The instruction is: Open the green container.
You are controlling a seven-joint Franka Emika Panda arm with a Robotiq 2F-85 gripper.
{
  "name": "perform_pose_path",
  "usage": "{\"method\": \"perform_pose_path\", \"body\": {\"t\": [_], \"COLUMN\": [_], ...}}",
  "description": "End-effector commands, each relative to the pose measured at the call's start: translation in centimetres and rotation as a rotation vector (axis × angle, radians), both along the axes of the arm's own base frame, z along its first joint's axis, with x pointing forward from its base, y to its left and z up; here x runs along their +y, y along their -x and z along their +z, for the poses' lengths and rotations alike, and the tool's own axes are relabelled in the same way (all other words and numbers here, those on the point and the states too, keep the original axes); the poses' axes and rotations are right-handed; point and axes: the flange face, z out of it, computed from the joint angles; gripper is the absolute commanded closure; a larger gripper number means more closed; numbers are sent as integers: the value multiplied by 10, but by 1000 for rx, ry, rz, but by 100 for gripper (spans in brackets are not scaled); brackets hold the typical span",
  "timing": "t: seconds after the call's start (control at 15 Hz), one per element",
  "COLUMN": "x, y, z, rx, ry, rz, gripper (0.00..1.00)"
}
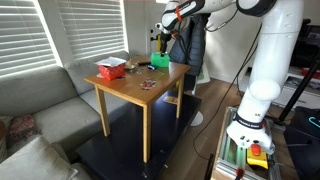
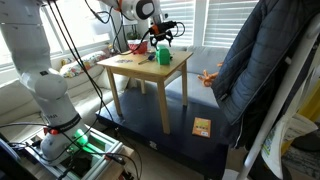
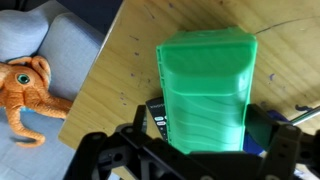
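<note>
The green container [image 3: 205, 85] is a bright green ribbed plastic box with its lid on. It stands near the table's edge and shows in both exterior views [image 1: 161, 60] [image 2: 163, 56]. My gripper [image 3: 204, 118] is open and straddles it from above, one finger on each side. A gap with a dark object in it shows between one finger and the box; the other finger is close against the box. In both exterior views the gripper [image 1: 158, 42] [image 2: 162, 38] hangs just over the container.
The red container [image 1: 110, 69] [image 2: 135, 46] stands at the table's other end, on the wooden table [image 1: 130, 88]. A dark calculator-like object [image 3: 157, 120] lies beside the green box. An orange plush toy [image 3: 25, 85] lies on the grey couch [image 1: 40, 95]. A dark jacket [image 2: 255, 60] hangs nearby.
</note>
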Motion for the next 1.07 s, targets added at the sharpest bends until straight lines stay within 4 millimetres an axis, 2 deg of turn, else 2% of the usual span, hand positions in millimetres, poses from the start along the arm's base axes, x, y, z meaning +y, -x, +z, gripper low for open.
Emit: {"method": "perform_pose_path", "body": {"t": [0.0, 0.13, 0.2, 0.27, 0.47, 0.53, 0.6, 0.87, 1.0], "x": [-6, -8, -9, -9, -8, -8, -8, -9, -12], "y": [-12, -14, -15, -15, -14, -14, -14, -11, -8], "z": [-1, -2, -1, 0, 7, 9, 11, 14, 14], "rx": [33, 50, 57, 64, 89, 94, 103, 154, 203], "ry": [-55, -66, -69, -74, -81, -83, -83, -124, -180], "rz": [34, 41, 43, 45, 50, 52, 50, 52, 50], "gripper": [0, 3, 10, 25, 43, 46, 41, 41, 45]}}
